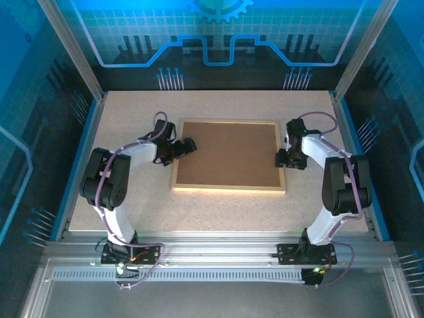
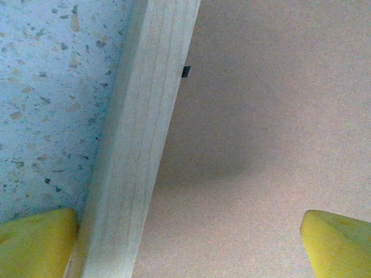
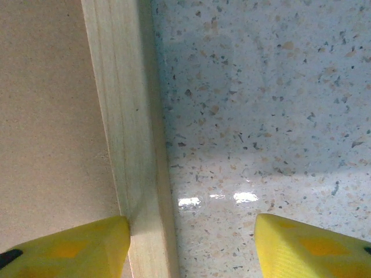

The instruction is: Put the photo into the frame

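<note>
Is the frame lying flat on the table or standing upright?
Flat. The frame rests on the table, brown board filling its opening.

The frame lay flat near the middle of the speckled table. It was a large rectangle of thin, pale wooden rails, with its longer sides running left to right. A plain brown board (matte and unmarked) filled its opening edge to edge. Seen close up, the left rail showed fine straight grain and had a small dark tab at its inner edge. The right rail rested directly on the tabletop.
</note>
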Controlling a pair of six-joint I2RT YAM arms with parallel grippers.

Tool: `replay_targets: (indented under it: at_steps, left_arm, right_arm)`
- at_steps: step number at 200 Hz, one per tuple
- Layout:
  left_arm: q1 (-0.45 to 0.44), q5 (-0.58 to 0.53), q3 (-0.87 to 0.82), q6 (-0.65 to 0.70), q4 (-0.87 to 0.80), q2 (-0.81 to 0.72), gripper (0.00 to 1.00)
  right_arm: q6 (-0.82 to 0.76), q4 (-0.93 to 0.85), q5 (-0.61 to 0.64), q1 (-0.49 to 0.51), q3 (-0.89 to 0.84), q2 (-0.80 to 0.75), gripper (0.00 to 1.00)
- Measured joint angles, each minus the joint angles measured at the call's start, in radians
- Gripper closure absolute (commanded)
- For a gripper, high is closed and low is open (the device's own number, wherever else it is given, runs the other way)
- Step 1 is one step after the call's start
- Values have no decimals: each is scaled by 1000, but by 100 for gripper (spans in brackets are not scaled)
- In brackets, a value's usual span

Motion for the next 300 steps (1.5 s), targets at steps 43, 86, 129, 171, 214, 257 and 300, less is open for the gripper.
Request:
replay_targets:
  at_steps: [43, 86, 129, 171, 214, 257, 300]
  left_arm:
    - [0, 0, 0, 0, 0, 0, 1]
    - [0, 0, 0, 0, 1, 0, 1]
    - [0, 1, -10, -1, 16, -3, 1]
    - [0, 1, -16, -1, 26, -6, 1]
    - [0, 1, -16, -1, 25, -8, 1]
    - [-1, 7, -17, 0, 26, -10, 1]
    - [-3, 27, -34, 0, 41, -19, 1]
  right_arm:
    - [1, 0, -5, 0, 0, 0, 39]
    - [13, 19, -40, 0, -14, 1, 39]
    - [36, 38, -96, 0, -15, 35, 39]
    - [39, 37, -94, 2, -14, 36, 38]
    - [38, 22, -99, 6, 6, 37, 38]
    - [21, -3, -111, 21, 90, 37, 32]
    - [-6, 29, -67, 13, 150, 36, 19]
